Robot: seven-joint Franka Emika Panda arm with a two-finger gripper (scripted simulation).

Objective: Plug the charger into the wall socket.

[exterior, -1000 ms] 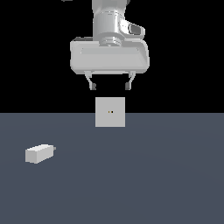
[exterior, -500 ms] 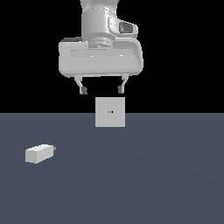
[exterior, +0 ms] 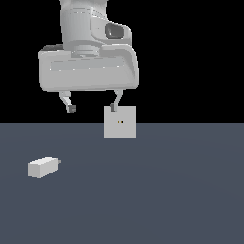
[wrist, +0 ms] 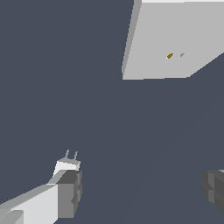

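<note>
A flat dark blue-grey floor [exterior: 181, 190] lies under black. The small pale grey block charger [exterior: 41, 167] lies at the exterior view's left, its prongs tiny. The flat grey square wall socket [exterior: 120, 122] stands upright, well apart. The big white gripper [exterior: 92, 108] hangs high, fingers spread, holding nothing.

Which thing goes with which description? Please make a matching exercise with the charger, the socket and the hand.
Things:
1. charger
2. socket
3. hand

Descriptions:
A. upright square plate with a small mark at its centre
B. open, holding nothing, above the floor
C. lying on the floor at the exterior view's left

Pairs: 1-C, 2-A, 3-B
</note>
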